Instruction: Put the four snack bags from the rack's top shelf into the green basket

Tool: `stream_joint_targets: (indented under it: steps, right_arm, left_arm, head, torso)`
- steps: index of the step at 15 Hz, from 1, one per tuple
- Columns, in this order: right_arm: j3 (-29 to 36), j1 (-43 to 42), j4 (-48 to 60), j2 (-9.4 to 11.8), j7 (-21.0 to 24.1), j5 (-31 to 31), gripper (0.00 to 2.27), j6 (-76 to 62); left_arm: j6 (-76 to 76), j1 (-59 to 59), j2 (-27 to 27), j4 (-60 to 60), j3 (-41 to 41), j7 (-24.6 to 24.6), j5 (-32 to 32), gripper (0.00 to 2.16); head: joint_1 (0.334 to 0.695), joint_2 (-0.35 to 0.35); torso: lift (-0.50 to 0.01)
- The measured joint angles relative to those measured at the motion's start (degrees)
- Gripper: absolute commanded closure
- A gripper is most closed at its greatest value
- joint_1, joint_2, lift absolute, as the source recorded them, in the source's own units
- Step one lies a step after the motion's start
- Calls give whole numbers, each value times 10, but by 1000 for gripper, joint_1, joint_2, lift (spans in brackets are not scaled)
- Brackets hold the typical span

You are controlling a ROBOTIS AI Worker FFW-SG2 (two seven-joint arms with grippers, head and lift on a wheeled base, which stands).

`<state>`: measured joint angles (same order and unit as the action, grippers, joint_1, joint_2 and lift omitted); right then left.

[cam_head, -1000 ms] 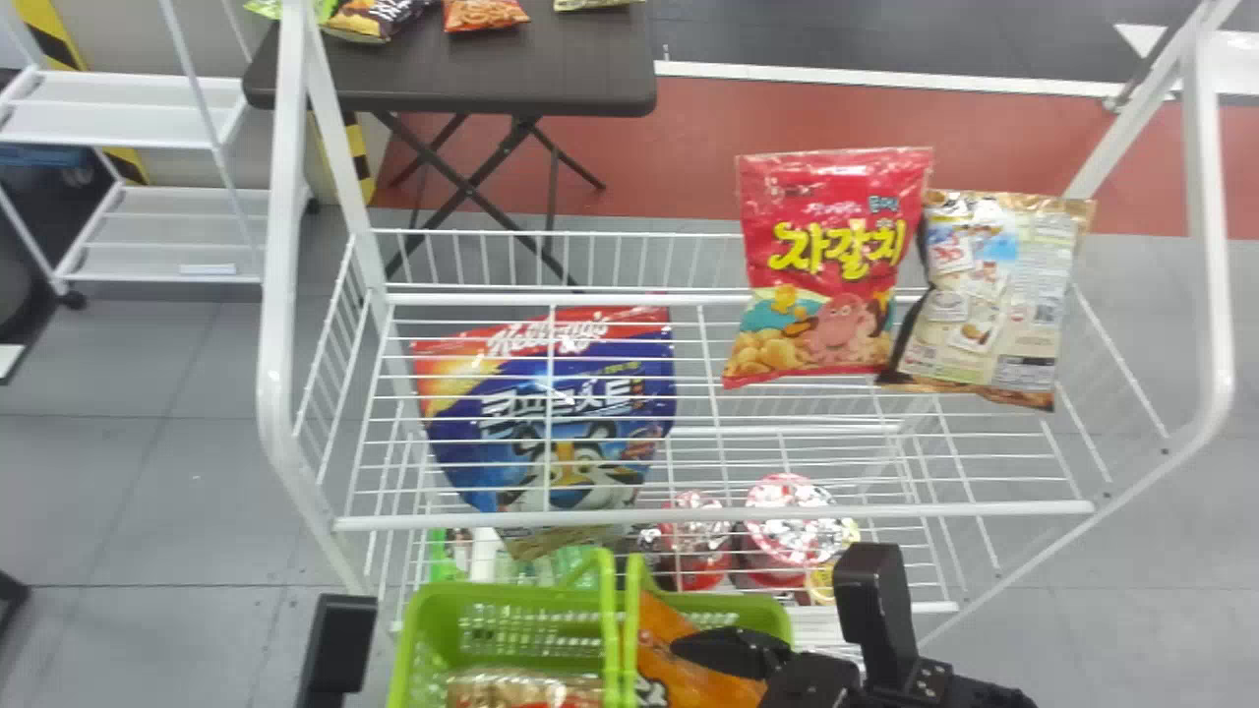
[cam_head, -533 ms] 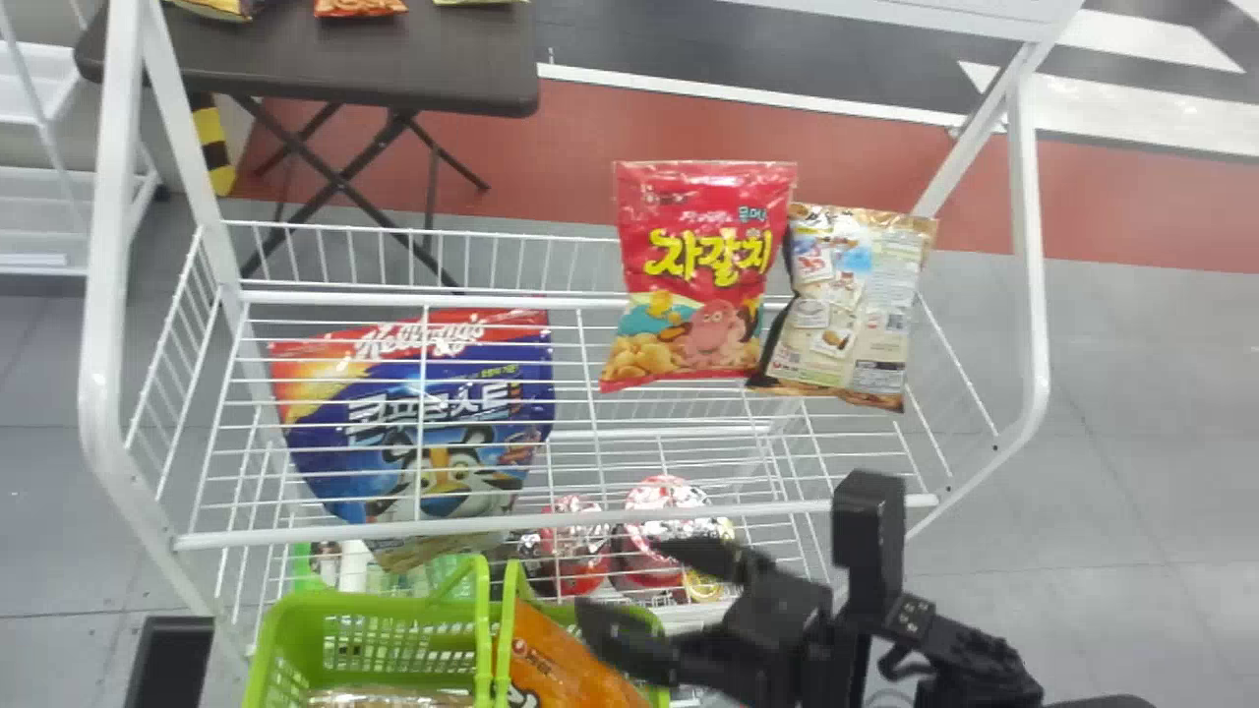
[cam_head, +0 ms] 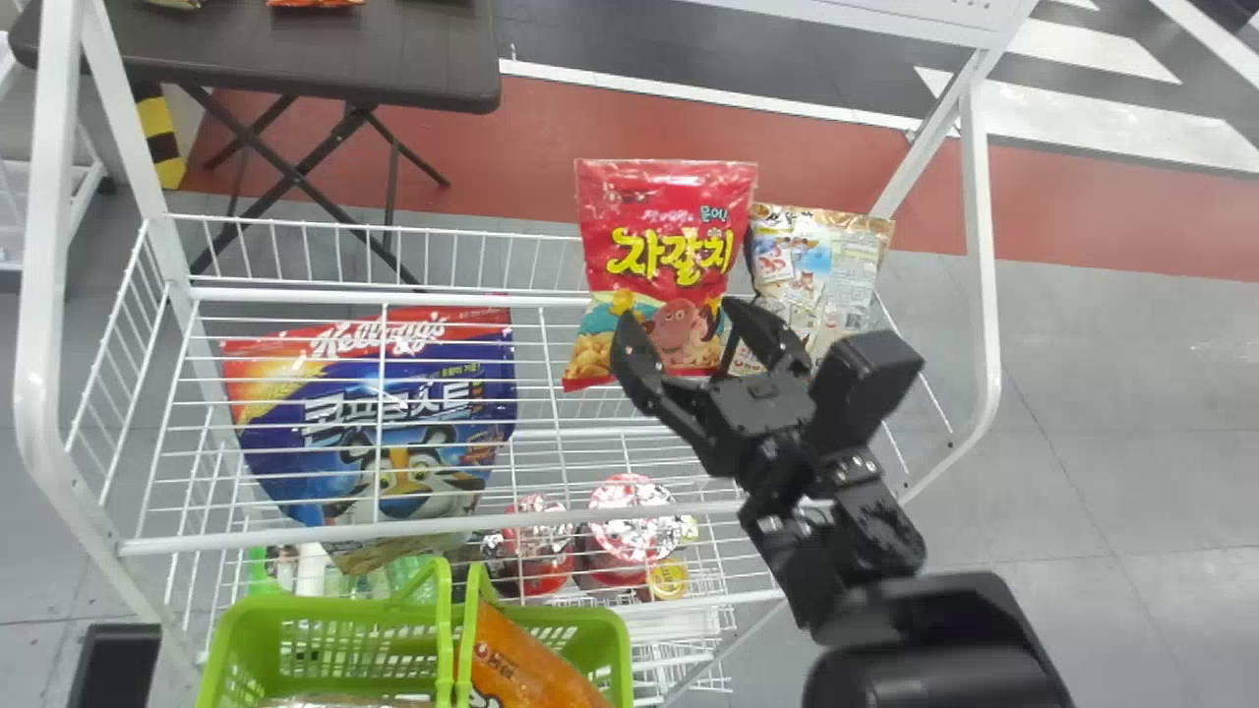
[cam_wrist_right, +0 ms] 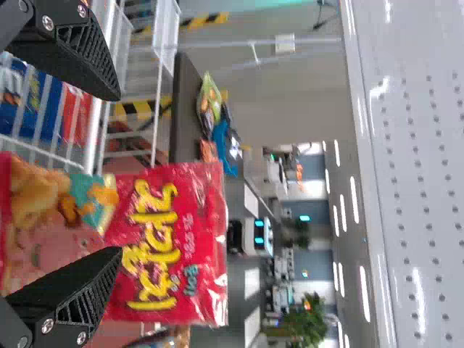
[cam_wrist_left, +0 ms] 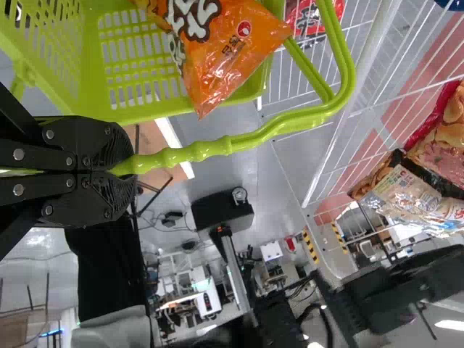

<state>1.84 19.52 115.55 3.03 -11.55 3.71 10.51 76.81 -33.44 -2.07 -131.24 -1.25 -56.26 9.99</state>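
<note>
1. Grey floor (cam_head: 1131, 442) is extending beneath the white rack (cam_head: 987, 295).
2. Right gripper (cam_head: 679, 320) is standing open before the red snack bag (cam_head: 654, 206).
3. Left gripper (cam_head: 113, 669) is clamping the green basket (cam_head: 325, 610) by its handle.
4. Beige bag (cam_head: 841, 251) is standing beside the red one; orange bag (cam_head: 526, 664) is resting inside the basket.

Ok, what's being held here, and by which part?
The left gripper holds the basket by its handle. The right gripper, open at the red bag, holds nothing.
</note>
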Motion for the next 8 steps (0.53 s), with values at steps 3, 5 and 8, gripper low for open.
stream_joint_targets:
  steps: [3,5,8]
  right_arm:
    - [7,-65,-80,1,7,-9,73,-18]
    - [9,-103,-127,4,1,-15,103,-16]
    - [9,-147,-176,6,-20,-28,626,13]
  left_arm:
    - [7,5,-2,1,1,-1,0,2142]
    - [9,6,-2,1,2,0,0,2142]
    - [11,7,-2,1,2,1,-1,2142]
  head:
    - [695,-319]
    - [695,-317]
    - [695,-305]
  torso:
    - [0]
    - [0]
    - [0]
